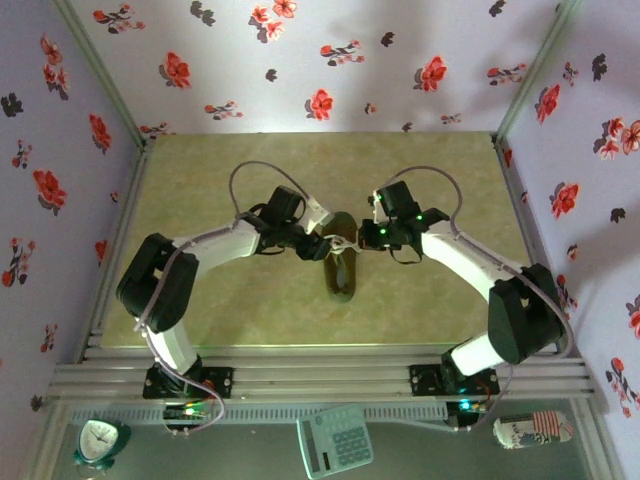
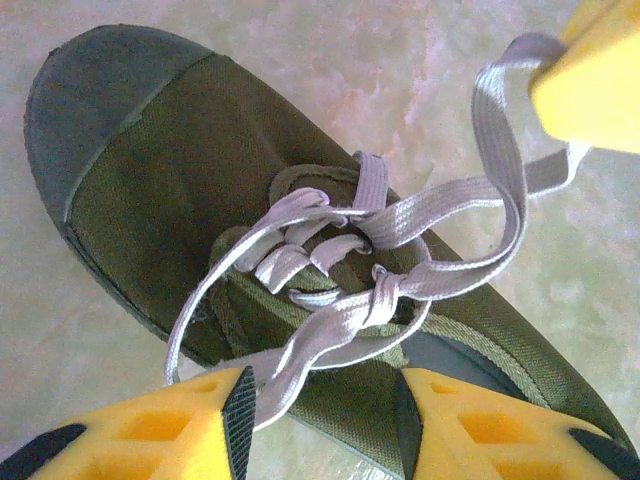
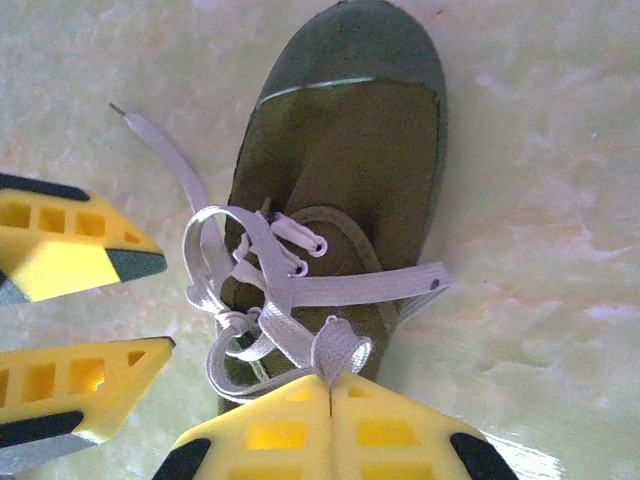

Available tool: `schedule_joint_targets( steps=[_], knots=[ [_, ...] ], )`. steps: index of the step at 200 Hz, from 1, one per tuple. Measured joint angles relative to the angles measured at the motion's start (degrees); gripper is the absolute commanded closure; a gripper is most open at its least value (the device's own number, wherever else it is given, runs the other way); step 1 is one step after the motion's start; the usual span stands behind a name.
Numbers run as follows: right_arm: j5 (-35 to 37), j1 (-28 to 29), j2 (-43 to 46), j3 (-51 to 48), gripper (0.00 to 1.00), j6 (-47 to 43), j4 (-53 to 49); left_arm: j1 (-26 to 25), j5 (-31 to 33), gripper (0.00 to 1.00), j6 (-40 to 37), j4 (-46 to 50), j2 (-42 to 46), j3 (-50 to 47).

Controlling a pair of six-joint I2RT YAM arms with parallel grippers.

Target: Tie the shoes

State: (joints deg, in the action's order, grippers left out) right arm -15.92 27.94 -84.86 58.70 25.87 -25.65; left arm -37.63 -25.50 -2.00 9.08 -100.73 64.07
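Shoe (image 1: 341, 272) mid-desk (image 1: 200, 180). First knot (image 2: 383, 290) crossed above shoe's tongue, bow not made yet. Right tool (image 3: 330, 385) pinches lace (image 3: 338, 350) at shoe's right side; left tool (image 2: 325, 395) spread, lace passing loose between. Loops and final pull remain.

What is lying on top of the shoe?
White laces lie across the shoe, crossed and knotted once over its middle. The right gripper, jaws shut, holds one strand above it. The heel end and the inside are clear of that gripper.
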Motion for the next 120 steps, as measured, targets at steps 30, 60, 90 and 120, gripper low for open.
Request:
schedule_joint_targets(
  steps=[30,60,90,120],
  knots=[
    [-1.1,0.0,0.0,0.1,1.00,0.2,0.0,0.3,-0.3,0.56,-0.7,0.0,-1.2,1.7],
    [-1.4,0.0,0.0,0.1,1.00,0.2,0.0,0.7,-0.7,0.60,-1.4,0.0,-2.4,2.6],
    [-1.7,0.0,0.0,0.1,1.00,0.2,0.0,0.7,-2.0,0.61,-1.4,0.0,-3.5,3.2],
    [-1.9,0.0,0.0,0.1,1.00,0.2,0.0,0.7,-3.2,0.66,-1.4,0.0,-4.3,3.9]
  ],
)
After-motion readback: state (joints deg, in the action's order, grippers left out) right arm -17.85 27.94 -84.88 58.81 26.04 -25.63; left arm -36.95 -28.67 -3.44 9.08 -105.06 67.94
